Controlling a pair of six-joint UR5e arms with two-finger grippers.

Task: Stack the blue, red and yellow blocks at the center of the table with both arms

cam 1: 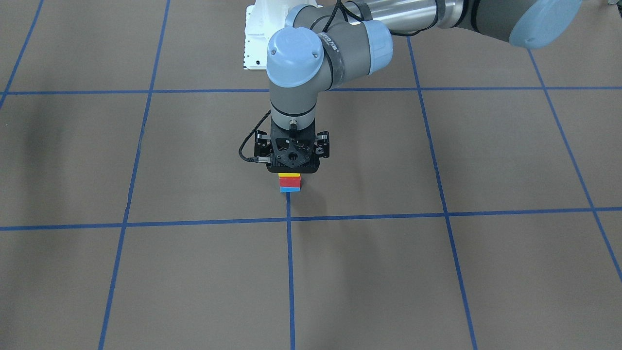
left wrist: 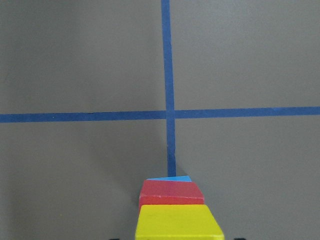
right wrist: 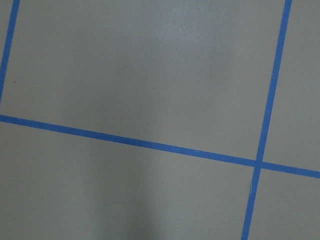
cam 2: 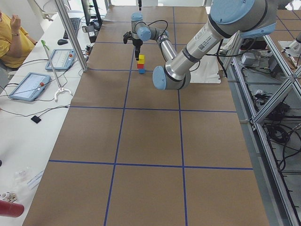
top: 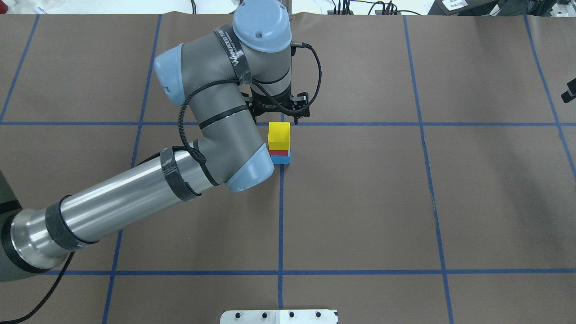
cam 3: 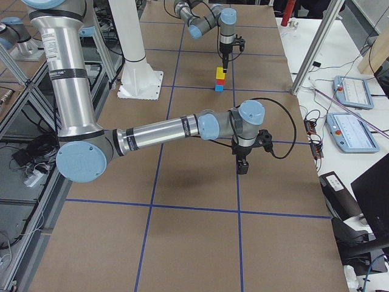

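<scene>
The left gripper (cam 1: 291,167) hangs directly above the yellow block (top: 279,135), its jaws spread wider than the block. Beneath the yellow sit the red block (top: 279,153) and the blue block (top: 284,159)

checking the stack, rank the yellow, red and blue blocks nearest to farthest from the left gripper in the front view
1. yellow block, top of the stack, just under the left gripper
2. red block, middle
3. blue block, bottom
</scene>
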